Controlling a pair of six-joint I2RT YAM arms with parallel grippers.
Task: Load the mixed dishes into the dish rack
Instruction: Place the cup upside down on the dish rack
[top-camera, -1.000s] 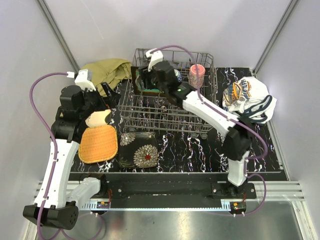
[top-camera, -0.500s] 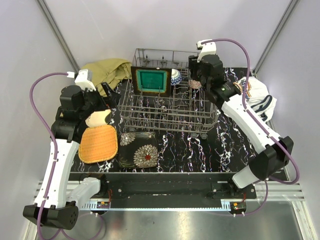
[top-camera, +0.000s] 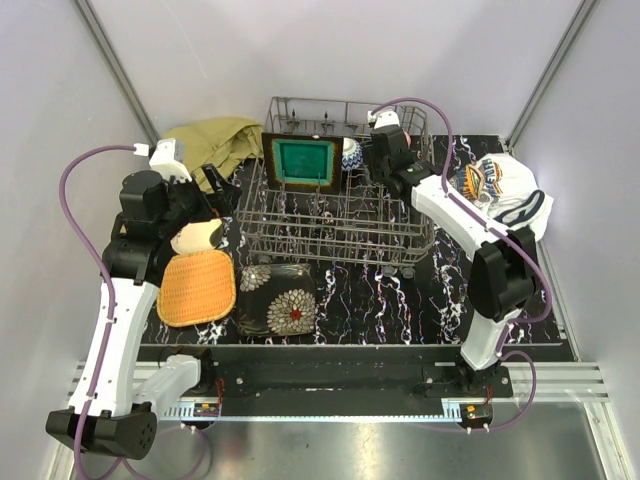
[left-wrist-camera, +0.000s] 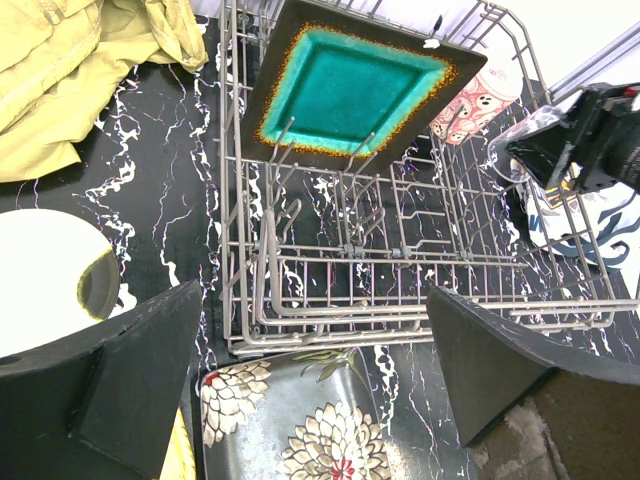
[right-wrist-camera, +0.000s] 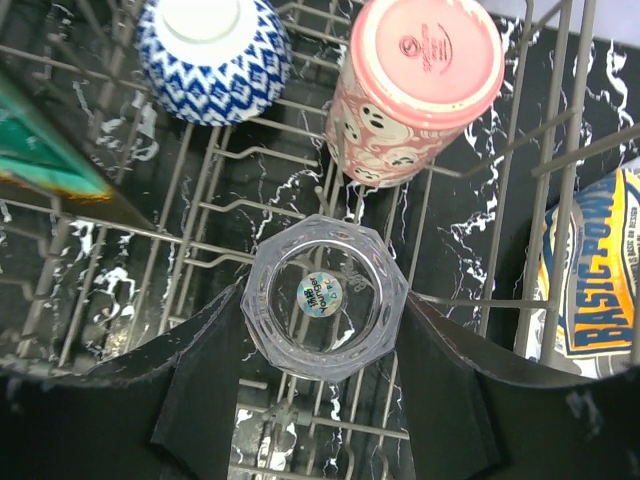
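Note:
The dish rack stands mid-table. A teal square plate stands upright in its far left part, beside a blue-and-white bowl and an upturned pink cup. My right gripper is inside the rack's far right part, shut on an upturned clear glass, one finger on each side. My left gripper is open and empty, above the rack's near left edge. Near it are the cream round plate, the orange woven-look plate and the dark floral plates. No red bowl shows.
An olive-yellow cloth lies at the far left beside the rack. A white printed cloth lies right of the rack. Upright tines fill the rack floor. The black marbled table ends at grey walls.
My right arm left the teal plate standing in the rack, swung to the right, and is now down in the rack's far right part with the glass. The left arm has not moved.

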